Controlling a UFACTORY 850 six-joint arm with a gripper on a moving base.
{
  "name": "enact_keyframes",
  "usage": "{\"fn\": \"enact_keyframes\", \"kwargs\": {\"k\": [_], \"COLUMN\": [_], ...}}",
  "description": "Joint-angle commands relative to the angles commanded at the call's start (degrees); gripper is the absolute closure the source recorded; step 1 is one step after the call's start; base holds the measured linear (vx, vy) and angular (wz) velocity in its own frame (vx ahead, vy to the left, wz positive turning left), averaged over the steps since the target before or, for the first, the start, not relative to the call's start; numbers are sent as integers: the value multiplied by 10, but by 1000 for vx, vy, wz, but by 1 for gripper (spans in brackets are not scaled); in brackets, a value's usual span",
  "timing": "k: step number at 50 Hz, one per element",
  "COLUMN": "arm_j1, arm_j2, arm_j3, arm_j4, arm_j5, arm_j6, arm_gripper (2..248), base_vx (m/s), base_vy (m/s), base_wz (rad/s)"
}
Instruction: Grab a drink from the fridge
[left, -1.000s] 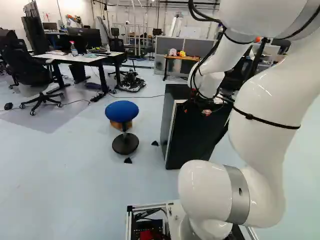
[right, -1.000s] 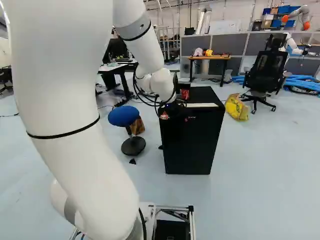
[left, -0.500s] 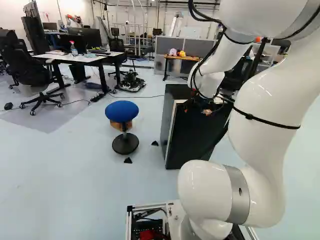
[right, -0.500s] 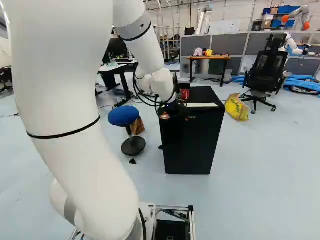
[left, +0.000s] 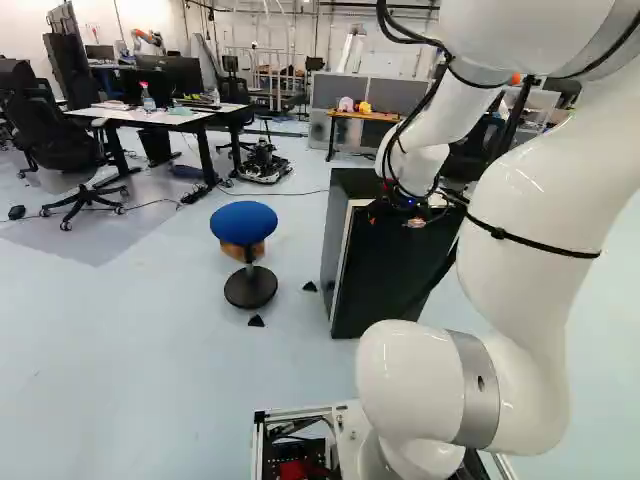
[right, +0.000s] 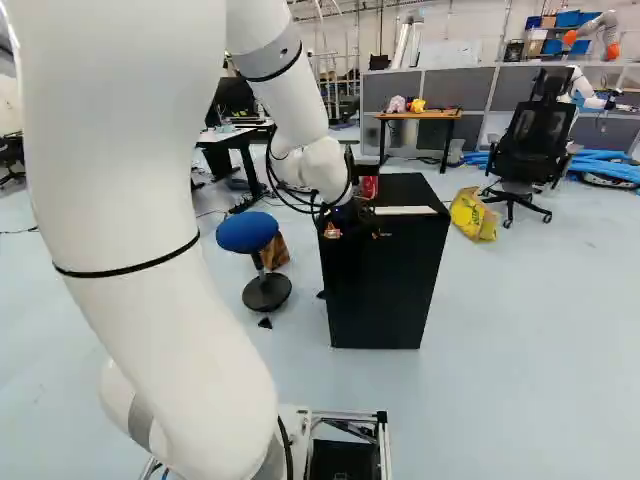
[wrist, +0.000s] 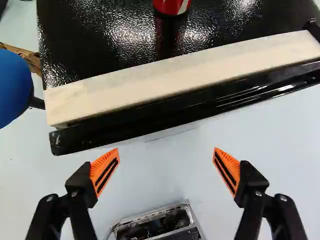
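The end effector (wrist: 166, 149) hangs wide open, the fridge (wrist: 110, 40) door's top edge (wrist: 150, 117) running slantwise ahead, the red can (wrist: 171, 6) beyond.

Left of my gripper (right: 356, 233) stands a blue-seated stool (right: 247, 233), a brown box (right: 276, 252) just beyond it. Well ahead of me is a wooden-topped table (right: 438, 115); to my right, a yellow bag (right: 473, 217), then a black office chair (right: 533, 142).

A can (wrist: 171, 6) stands on the mini fridge (right: 385, 290). In the right base view, a stool (right: 247, 232) stands left, a box (right: 276, 252) behind it; right, a bag (right: 473, 215), then an office chair (right: 532, 145).
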Motion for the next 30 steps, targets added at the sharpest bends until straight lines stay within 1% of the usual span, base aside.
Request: {"fn": "enact_keyframes", "kwargs": {"k": [23, 30], "arm_j1": [0, 0], "arm_j2": [0, -1], "arm_j3": [0, 0], "arm_j4": [-66, -68], "arm_j5": [10, 10], "arm_j6": [0, 0], "arm_gripper": [3, 3], "base_vx": [0, 0], "base_vy": [0, 0], "base_wz": [0, 0]}}
